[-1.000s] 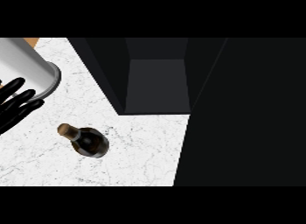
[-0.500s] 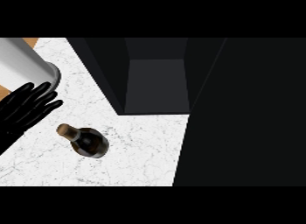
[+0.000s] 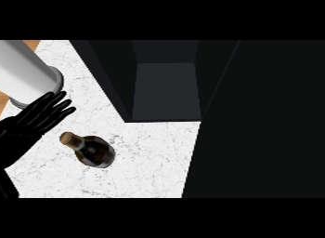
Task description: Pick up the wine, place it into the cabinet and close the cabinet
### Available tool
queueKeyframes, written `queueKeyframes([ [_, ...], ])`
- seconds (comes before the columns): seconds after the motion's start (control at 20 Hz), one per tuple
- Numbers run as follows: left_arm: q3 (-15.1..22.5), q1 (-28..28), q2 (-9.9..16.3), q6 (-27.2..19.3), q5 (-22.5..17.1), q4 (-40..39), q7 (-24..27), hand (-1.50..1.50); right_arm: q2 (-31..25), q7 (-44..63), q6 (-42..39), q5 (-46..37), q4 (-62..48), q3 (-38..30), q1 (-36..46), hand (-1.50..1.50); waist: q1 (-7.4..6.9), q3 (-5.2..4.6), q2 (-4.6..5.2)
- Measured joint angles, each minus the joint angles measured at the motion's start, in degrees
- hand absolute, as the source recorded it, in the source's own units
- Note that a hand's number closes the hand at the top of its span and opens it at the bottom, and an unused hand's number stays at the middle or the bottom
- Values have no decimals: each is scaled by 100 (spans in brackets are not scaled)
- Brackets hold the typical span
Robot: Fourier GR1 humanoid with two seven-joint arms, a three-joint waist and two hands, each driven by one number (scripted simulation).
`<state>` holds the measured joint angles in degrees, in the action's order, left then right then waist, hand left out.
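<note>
Wine (image 3: pixel 93 149) upright on counter — just right of open hand (image 3: pixel 29 122).

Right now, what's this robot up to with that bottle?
The robot's left hand is open, fingers straight, above and to the left of a dark wine bottle with a cork top on the marble counter. It is not holding the bottle. Behind stands the dark cabinet, open and with nothing visible inside. A white cylinder shows at the upper left. The right hand is out of view.
</note>
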<state>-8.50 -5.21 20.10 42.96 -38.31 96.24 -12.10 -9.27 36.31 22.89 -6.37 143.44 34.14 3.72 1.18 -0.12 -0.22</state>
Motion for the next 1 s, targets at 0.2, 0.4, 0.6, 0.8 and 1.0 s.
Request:
queueKeyframes([
  [0.2, -51, -80, -224, 208, 639, -494, 464, -150, -137, -21, 87, -17, -2, -15, 40, -150, 4, 0, 3],
  [0.4, -238, -68, -214, 436, 1091, -865, 921, -150, -283, 16, 209, -52, 25, 69, 34, -150, 9, -1, -4],
  [0.6, -314, -117, -259, 653, 1610, -1373, 1404, -150, -321, 175, 355, -75, 8, 91, 253, -150, 5, -4, -1],
  [0.8, -294, -203, -341, 773, 2223, -1880, 1947, -150, -398, 173, 491, -112, -2, 252, 286, -150, 20, -4, -1],
  [1.0, -334, -304, -257, 759, 2646, -2404, 2317, -150, -534, 240, 564, -127, 11, 229, 377, -150, 30, -5, 0],
])
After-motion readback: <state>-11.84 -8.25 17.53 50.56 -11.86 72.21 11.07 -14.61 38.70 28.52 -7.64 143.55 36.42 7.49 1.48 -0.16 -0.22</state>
